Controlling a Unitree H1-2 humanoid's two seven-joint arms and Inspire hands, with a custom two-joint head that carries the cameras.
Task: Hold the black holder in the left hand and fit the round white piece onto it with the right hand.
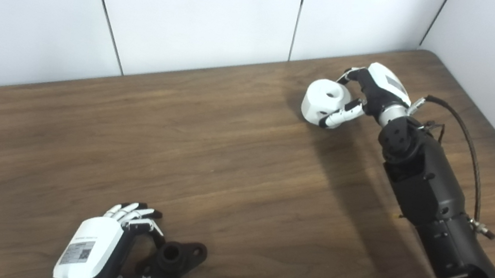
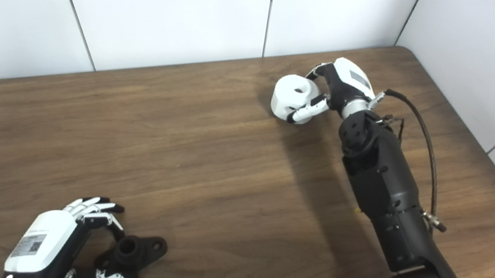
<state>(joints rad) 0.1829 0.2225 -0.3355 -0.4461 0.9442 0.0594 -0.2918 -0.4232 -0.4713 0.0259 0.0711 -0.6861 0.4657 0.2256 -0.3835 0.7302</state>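
With the right hand (image 1: 371, 96) wrapped round the white piece (image 1: 324, 101) at the table's (image 1: 243, 168) far side and the left hand (image 1: 113, 251) cupping the holder (image 1: 175, 258) near the front edge, both grips wanted firming before the lift

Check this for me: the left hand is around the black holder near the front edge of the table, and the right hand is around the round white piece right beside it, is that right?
Not quite. The left hand is around the black holder near the front edge, but the right hand grips the round white piece far across the table, near the back right corner. The left eye view shows the wide gap.
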